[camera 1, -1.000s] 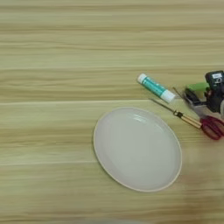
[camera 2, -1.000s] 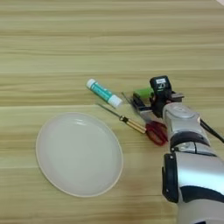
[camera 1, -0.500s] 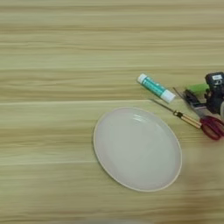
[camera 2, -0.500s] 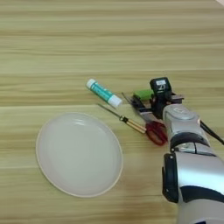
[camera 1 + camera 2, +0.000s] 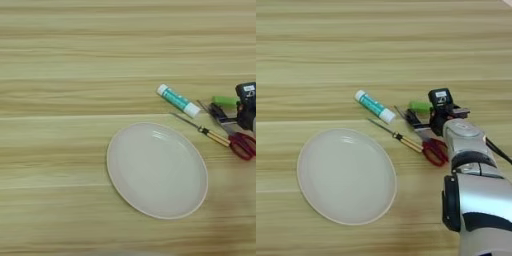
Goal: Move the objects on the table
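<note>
On the table (image 5: pixel 70 55), a white tube with a teal label (image 5: pixel 374 106) lies at an angle right of centre. A flat bright-green block (image 5: pixel 419 106) sits just right of it. A thin screwdriver with an amber handle (image 5: pixel 406 142) lies below the tube, its shaft pointing up-left. My right gripper (image 5: pixel 437 116), black at the end of a silver forearm (image 5: pixel 466 145), stands immediately right of the green block and above the screwdriver's handle end. In the left eye view the gripper (image 5: pixel 245 106) shows only at the right edge.
An empty cream plate (image 5: pixel 346 175) lies left of and below the small items. Scissors with red handles (image 5: pixel 434 150) lie with their blades pointing up-left between the green block and the screwdriver, right beside the forearm.
</note>
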{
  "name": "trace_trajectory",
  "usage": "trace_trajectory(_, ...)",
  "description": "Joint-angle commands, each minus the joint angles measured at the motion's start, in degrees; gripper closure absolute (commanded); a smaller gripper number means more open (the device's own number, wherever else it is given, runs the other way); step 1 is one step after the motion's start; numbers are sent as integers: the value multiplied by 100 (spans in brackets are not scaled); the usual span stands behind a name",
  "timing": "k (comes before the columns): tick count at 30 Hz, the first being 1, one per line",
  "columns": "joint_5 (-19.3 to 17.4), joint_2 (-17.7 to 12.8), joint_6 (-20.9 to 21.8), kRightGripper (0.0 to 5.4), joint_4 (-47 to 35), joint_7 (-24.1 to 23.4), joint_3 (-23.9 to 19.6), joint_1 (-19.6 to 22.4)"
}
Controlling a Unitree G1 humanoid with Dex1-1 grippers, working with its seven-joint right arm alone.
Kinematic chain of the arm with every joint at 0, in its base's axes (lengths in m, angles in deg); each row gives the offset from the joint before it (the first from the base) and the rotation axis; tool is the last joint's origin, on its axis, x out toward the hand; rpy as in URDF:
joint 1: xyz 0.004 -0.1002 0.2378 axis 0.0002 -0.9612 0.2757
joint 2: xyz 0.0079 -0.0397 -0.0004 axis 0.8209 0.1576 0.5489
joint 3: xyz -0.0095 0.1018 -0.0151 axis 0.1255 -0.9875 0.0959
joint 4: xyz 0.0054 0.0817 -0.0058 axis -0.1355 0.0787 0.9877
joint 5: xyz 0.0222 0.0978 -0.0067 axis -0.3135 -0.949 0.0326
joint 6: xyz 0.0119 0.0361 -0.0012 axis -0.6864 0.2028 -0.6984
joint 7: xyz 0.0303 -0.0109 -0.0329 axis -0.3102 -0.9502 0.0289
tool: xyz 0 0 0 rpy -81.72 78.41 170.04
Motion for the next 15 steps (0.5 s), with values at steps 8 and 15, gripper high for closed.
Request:
trace_trajectory(8,-76,-207,739,5,-400,-39,-78,459)
trace_trajectory(15,-142,-185,968,5,-473,8,-131,474)
